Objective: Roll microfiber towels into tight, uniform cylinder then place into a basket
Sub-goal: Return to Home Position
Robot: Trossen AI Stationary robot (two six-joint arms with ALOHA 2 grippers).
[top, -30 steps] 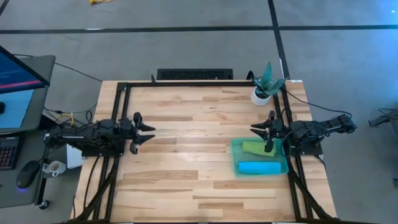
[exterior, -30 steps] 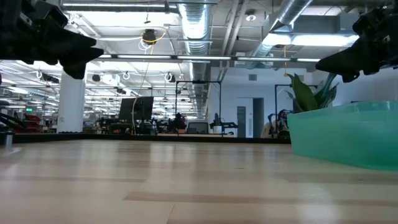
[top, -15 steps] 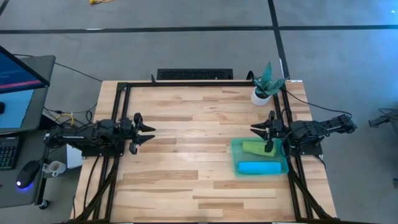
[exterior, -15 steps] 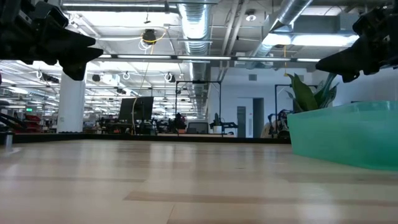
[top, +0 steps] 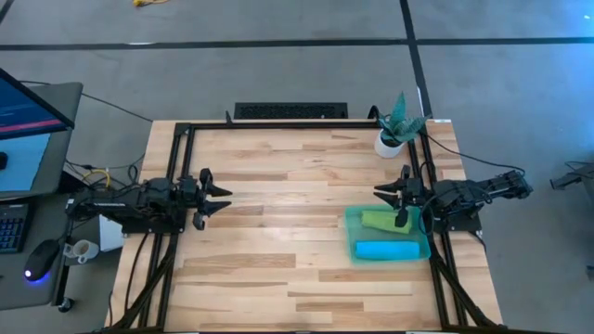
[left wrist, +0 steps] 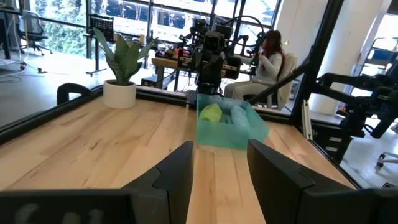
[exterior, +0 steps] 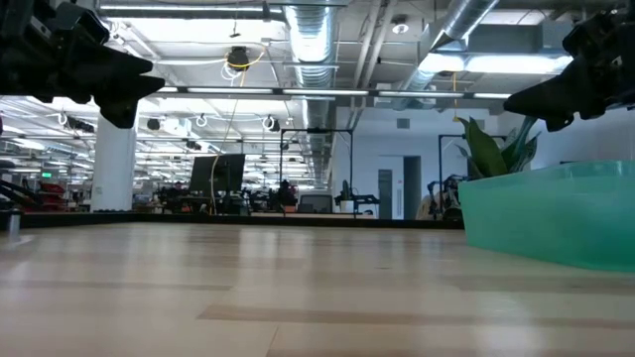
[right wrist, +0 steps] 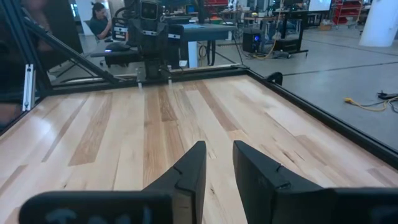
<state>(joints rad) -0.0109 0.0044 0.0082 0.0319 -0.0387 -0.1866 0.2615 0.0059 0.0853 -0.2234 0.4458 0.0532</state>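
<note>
Although the shallow translucent teal-green plastic basket (top: 353, 237) lies in plain sight from above, near the right edge of the pale wooden plank counter (top: 278, 186), the low view cuts it off at the picture's side, and its cloudy wall lets nothing inside be made out. Overhead, the rolled lime green microfiber towel (top: 379, 221) lies in the half nearer the small white pot (top: 388, 143) of a leafy green plant (top: 401, 116). The rolled sky blue microfiber towel (top: 385, 250) lies parallel in the other half. A dark part of the right arm covers one end of the green roll. The right gripper (top: 380, 198) hovers at the basket's edge nearer the plant, its fingers (right wrist: 189, 171) slightly parted. The left gripper (top: 225, 199) hangs at the counter's left edge, its fingers (left wrist: 174, 177) partly open. A seated person (left wrist: 270, 59) shows in the room behind the right arm.
</note>
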